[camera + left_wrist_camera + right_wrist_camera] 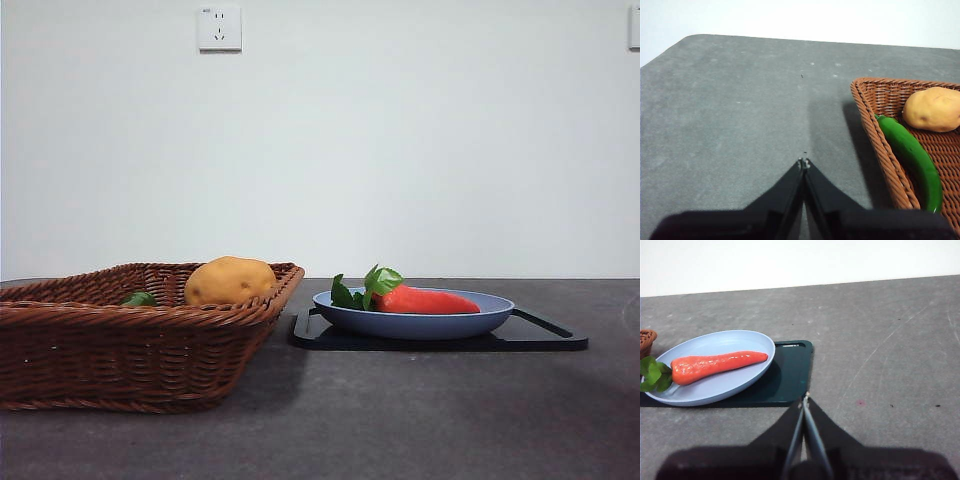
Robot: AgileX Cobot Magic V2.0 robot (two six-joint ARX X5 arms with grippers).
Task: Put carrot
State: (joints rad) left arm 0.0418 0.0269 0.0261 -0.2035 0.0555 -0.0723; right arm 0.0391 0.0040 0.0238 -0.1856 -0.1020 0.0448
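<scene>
The red-orange carrot (425, 300) with green leaves (365, 288) lies in a blue oval plate (415, 323) at the right of the front view. It also shows in the right wrist view (715, 366), lying along the plate (710, 390). My right gripper (805, 399) is shut and empty, above bare table beside the plate. My left gripper (804, 163) is shut and empty, above bare table beside the wicker basket (875, 125). Neither gripper shows in the front view.
The plate stands on a dark board (540, 335) (790, 375). The brown wicker basket (120, 350) at front left holds a yellow-brown potato (230, 281) (932, 109) and a green pepper (139, 299) (912, 157). The table is dark grey.
</scene>
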